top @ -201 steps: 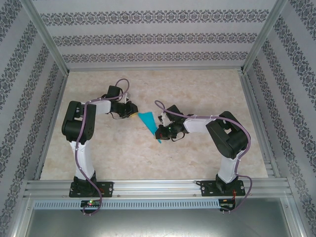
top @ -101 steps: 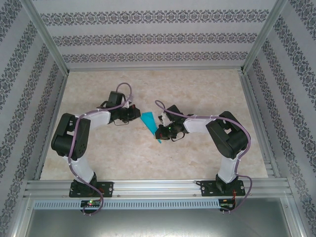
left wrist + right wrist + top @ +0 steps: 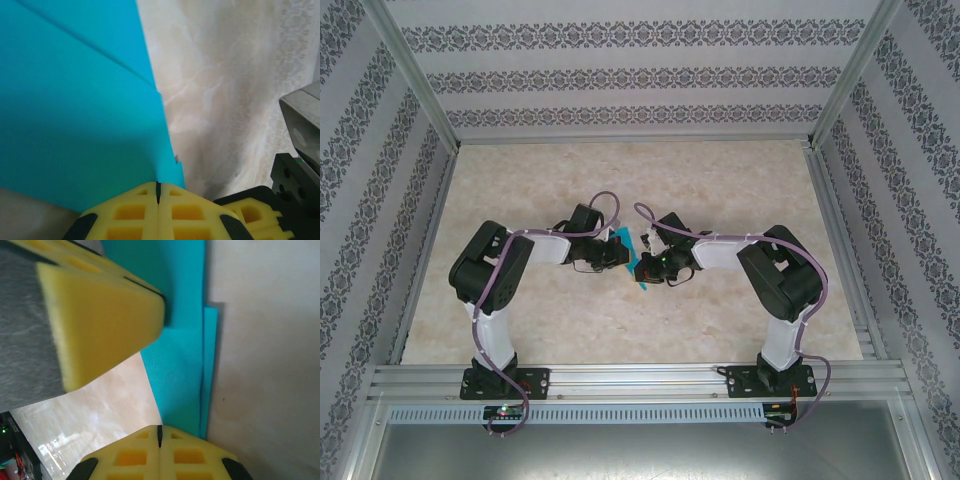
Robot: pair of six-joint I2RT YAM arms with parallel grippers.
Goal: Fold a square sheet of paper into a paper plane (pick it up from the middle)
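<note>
**Reaching across to press the fold**

Since a second ago the left fingers (image 3: 613, 250) have swung in across the bench (image 3: 720, 180) onto the paper (image 3: 631, 262). Nearest us, the right fingers (image 3: 159, 440) are closed, tips down on the paper's near end, likely pinning it. The paper, folded to a narrow wedge, lies flat mid-bench between both arms. Just beyond, the left fingers are closed too, resting on a layered edge; we judge they are there to set the crease.
</note>
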